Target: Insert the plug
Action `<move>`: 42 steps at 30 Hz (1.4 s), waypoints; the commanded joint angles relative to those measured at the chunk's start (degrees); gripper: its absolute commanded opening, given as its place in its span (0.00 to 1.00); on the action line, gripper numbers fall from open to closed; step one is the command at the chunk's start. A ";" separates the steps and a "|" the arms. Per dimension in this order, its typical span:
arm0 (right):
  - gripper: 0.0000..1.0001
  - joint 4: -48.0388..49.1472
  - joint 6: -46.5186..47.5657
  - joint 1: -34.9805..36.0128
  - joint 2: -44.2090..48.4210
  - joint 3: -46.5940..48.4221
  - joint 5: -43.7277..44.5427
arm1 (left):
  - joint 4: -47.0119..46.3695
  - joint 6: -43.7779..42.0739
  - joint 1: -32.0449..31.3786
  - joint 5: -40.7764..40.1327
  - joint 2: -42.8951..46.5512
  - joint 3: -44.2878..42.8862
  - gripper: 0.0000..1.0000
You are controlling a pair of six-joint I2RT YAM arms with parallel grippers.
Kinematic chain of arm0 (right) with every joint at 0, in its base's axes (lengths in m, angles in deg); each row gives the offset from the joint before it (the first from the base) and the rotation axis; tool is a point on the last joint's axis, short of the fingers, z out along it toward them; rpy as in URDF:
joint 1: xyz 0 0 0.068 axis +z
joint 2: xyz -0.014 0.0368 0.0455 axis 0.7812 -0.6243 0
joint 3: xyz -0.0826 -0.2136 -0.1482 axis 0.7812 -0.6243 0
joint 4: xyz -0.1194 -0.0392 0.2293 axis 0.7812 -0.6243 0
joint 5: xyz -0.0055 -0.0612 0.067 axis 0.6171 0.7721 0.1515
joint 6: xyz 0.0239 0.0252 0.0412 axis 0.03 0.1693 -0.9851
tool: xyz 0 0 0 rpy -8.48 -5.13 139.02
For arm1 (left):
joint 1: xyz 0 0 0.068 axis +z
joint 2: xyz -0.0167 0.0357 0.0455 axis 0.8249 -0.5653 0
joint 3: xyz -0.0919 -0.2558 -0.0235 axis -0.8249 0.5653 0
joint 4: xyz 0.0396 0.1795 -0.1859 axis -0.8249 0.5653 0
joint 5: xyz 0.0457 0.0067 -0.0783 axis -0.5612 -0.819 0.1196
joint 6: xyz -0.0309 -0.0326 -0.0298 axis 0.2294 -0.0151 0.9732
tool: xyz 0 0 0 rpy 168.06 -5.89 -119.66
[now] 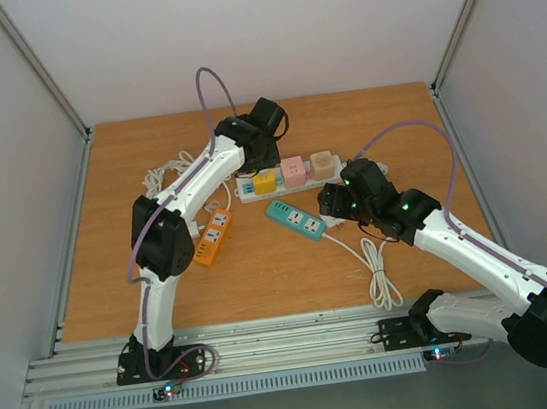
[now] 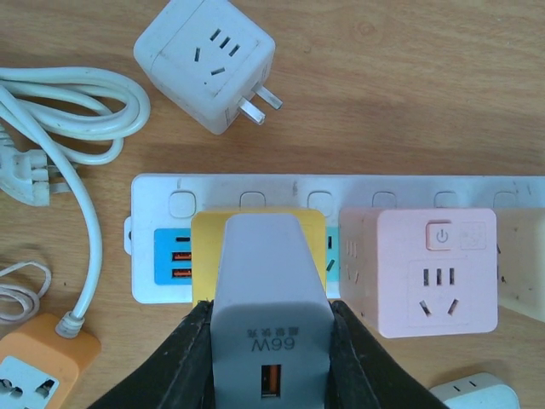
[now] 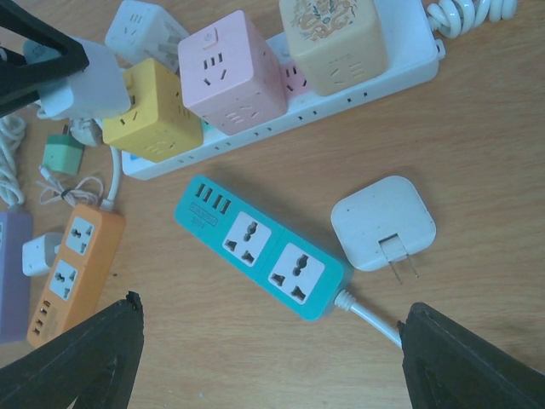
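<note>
left claw (image 2: 271,345) pinched the charger (image 2: 268,281), yellow cube (image 2: 206,256) at its 12 o'clock; it needed a square push. right claw (image 3: 272,311) gaped wide.

The wooden tabletop (image 3: 477,170) carries four power strips: long white plastic strip (image 2: 153,196), teal strip (image 3: 260,247) at its 6 o'clock, orange strip (image 3: 72,273), purple strip (image 3: 13,273). Four socket cubes: yellow cube (image 3: 157,115), pink cube (image 3: 230,72), cream cube (image 3: 332,38), white cube (image 2: 204,60). Four chargers: grey charger (image 2: 268,315), flat white charger (image 3: 383,221), green charger (image 3: 64,155), small white charger (image 3: 38,253).
</note>
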 commanded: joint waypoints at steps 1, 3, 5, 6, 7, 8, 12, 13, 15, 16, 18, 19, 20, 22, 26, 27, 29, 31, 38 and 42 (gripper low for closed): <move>0.83 0.11 0.27 -0.12 0.07 -0.09 1.59 | 3.01 0.27 -0.05 -1.97 -5.86 -1.88 0.01; 0.83 0.05 0.30 -0.12 0.05 -0.04 1.79 | 3.43 0.34 -0.06 -2.57 -7.25 -2.33 0.02; 0.83 -0.04 0.41 -0.11 0.02 0.00 1.86 | 3.92 0.44 -0.06 -2.98 -8.54 -2.95 0.02; 0.83 -0.07 0.44 -0.11 0.08 0.00 1.83 | 4.21 0.47 -0.09 -3.04 -9.04 -3.28 0.02; 0.83 -0.13 0.41 -0.11 0.04 0.08 1.95 | 4.38 0.47 -0.07 -3.04 -9.43 -3.45 0.03; 0.83 -0.19 0.57 -0.11 0.04 0.16 2.06 | 4.43 0.47 -0.02 -2.92 -9.73 -3.62 0.04; 0.83 -0.35 0.69 -0.14 0.01 0.44 2.27 | 4.44 0.47 -0.05 -2.87 -10.25 -3.87 0.08; 0.83 -0.43 0.71 -0.12 0.02 0.56 2.22 | 4.44 0.47 0.01 -2.80 -10.38 -3.95 0.09; 0.83 -0.59 0.66 -0.16 0.05 0.68 2.23 | 4.44 0.47 0.15 -2.51 -10.62 -4.03 0.10; 0.83 -0.66 0.71 -0.12 0.08 0.70 2.24 | 4.44 0.47 0.29 -2.33 -10.76 -4.08 0.11; 0.83 -0.70 0.67 -0.12 0.24 0.64 2.26 | 4.21 0.34 0.55 -2.11 -11.25 -4.08 0.11; 0.83 -0.70 0.60 -0.11 0.27 0.59 2.21 | 3.99 0.11 0.64 -2.24 -11.68 -4.04 0.10; 0.83 -0.66 0.54 -0.11 0.24 0.54 2.19 | 3.84 -0.45 0.75 -2.10 -12.25 -4.12 0.10; 0.83 -0.54 0.50 -0.11 0.14 0.53 1.95 | 4.09 -1.13 1.22 -0.96 -13.78 -4.32 0.08; 0.82 -0.61 0.52 -0.11 0.07 0.45 1.74 | 4.71 -1.61 1.57 0.40 -16.19 -4.18 0.07; 0.82 -0.66 0.54 -0.11 0.15 0.44 1.74 | 4.70 -1.88 1.58 0.60 -16.68 -4.25 0.07; 0.82 -0.70 0.54 -0.12 0.20 0.49 1.79 | 4.96 -2.30 1.57 0.50 -17.57 -4.41 0.09; 0.82 -0.76 0.53 -0.11 0.21 0.44 1.83 | 5.34 -2.46 1.57 0.47 -18.30 -4.68 0.11; 0.82 -0.97 0.55 -0.11 0.28 0.44 1.85 | 5.49 -3.24 1.66 0.71 -19.24 -4.70 0.17; 0.82 -0.97 0.60 -0.12 0.40 0.36 1.83 | 5.86 -4.16 1.67 0.88 -19.87 -5.34 0.18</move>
